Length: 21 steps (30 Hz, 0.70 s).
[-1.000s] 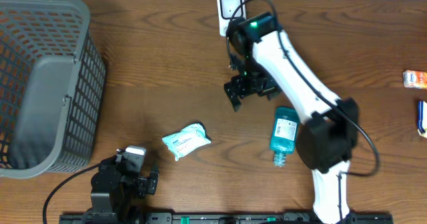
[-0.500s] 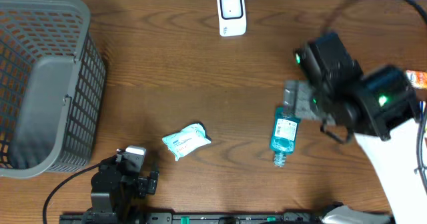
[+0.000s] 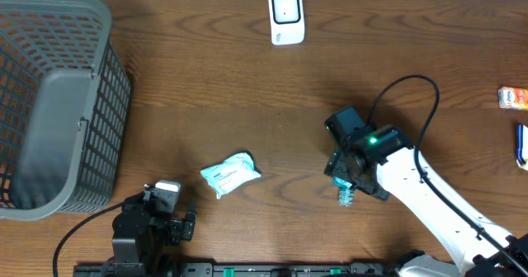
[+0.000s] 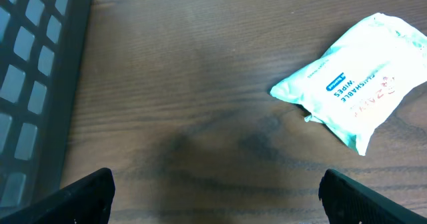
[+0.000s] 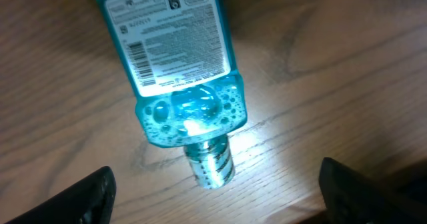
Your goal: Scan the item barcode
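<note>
The right arm [image 3: 429, 196] has swung from the scanner [image 3: 286, 16] and bends low. The right pincer [image 5: 217, 191], spread wide, straddles the bottle [image 5: 177, 64], clear teal plastic, lying beneath it on the wood-grain table [image 5: 320, 64]. The left pincer [image 4: 213, 197] is likewise spread.

grey basket [image 3: 111, 104] far left on the wood table [image 3: 206, 87] | pack of wipes [image 3: 230, 174] lying flat toward the front | little orange box [image 3: 512, 97] way off right

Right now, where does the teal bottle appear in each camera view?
Overhead: right of centre, the teal bottle mostly hidden under the right gripper.
Left wrist: not in it.
Right wrist: upper centre, label up, cap toward the bottom edge.
Shared landmark: the wood table, in all three.
</note>
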Motion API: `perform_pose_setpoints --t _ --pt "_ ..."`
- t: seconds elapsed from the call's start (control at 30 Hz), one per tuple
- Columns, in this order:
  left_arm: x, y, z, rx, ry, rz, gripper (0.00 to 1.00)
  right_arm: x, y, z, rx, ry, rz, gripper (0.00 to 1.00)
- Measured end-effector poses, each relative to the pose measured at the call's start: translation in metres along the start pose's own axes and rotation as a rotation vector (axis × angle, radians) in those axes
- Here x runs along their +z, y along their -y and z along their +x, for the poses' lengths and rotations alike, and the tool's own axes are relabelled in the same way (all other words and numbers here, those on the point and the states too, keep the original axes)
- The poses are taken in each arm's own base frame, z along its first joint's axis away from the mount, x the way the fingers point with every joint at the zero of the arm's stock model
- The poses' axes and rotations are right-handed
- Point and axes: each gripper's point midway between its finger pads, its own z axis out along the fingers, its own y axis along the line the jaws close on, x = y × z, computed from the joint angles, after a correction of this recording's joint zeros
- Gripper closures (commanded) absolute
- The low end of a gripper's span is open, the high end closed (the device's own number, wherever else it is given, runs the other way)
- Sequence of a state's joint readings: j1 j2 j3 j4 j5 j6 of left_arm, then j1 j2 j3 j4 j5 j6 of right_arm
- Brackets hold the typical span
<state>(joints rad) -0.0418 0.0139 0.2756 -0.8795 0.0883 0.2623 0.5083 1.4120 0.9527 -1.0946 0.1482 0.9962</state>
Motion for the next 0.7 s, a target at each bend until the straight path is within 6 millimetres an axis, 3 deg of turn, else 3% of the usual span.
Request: perform_pose_setpoints --t 0.27,0.7 --pt "0.0 0.0 0.0 0.0 0.0 0.0 0.02 0.011 -0.022 -0.009 -0.083 0.048 -0.096 0.01" --pt "0.0 0.0 0.0 0.0 0.0 0.0 0.02 0.051 -0.013 0.004 -0.176 -0.008 -0.018 0.01"
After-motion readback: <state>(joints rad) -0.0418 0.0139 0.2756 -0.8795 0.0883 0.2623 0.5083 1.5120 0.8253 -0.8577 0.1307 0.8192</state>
